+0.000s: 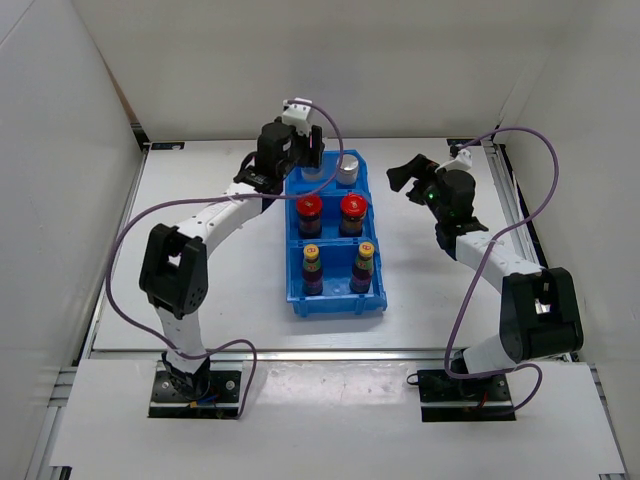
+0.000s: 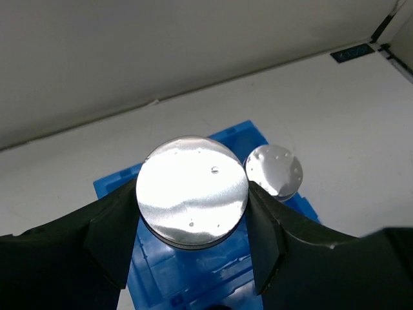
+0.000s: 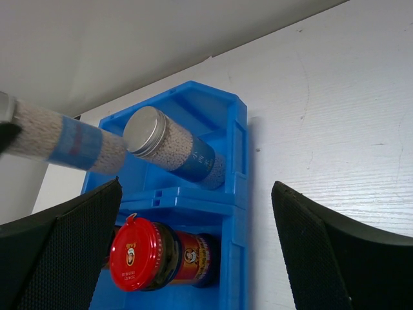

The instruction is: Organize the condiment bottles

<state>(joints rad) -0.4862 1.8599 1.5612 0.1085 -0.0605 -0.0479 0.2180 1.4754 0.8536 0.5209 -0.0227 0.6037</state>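
Blue plastic three-compartment bin [image 1: 338, 303] already holds two slim dark yellow-capped bottles [image 1: 312, 268] in its near compartment, two squat dark red-lidded jars [image 1: 310, 208] in the middle, and one silver-capped white-and-blue shaker [image 1: 347, 172] at the far end. The left gripper [image 2: 192, 219] clamps the second silver-capped shaker [image 2: 192, 190] by its sides at that far compartment's free half, so seemingly only seating and releasing it remains. The right gripper [image 1: 408, 178] stands wide and empty, right of the bin.

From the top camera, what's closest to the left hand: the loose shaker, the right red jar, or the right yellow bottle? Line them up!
1. Loose shaker, back row, beside the left hand.
2. Right red jar, middle row.
3. Right yellow bottle, front row.
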